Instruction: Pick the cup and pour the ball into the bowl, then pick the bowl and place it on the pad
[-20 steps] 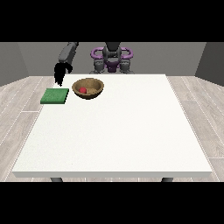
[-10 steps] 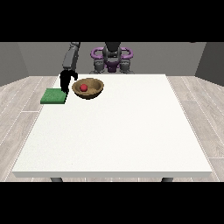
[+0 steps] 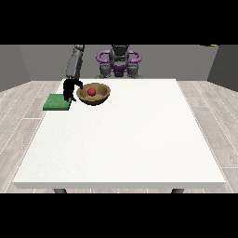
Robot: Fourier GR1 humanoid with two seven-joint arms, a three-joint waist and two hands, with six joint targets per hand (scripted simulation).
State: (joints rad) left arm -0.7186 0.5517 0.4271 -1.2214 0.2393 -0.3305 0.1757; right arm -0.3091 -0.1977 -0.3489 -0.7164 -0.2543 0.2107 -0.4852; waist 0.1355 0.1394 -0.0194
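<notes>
A brown bowl (image 3: 94, 95) stands on the white table (image 3: 125, 139) near its far left corner, with a red ball (image 3: 91, 91) inside it. Left of the bowl lies a flat green pad (image 3: 56, 102) at the table's left edge. The hand at the view's left (image 3: 69, 89) hangs between pad and bowl, close to the bowl's left rim, its fingers pointing down. Whether it touches the rim is too small to tell. No cup shows. The other hand is out of sight.
The robot's torso (image 3: 119, 62) stands behind the table's far edge. The table's wide white top stretches from the bowl toward the near and right edges.
The hand at the view's left has come down and moved right, from above the pad's far side to the bowl's left rim. Bowl and pad have stayed put; the ball has rolled a little toward the bowl's back right.
</notes>
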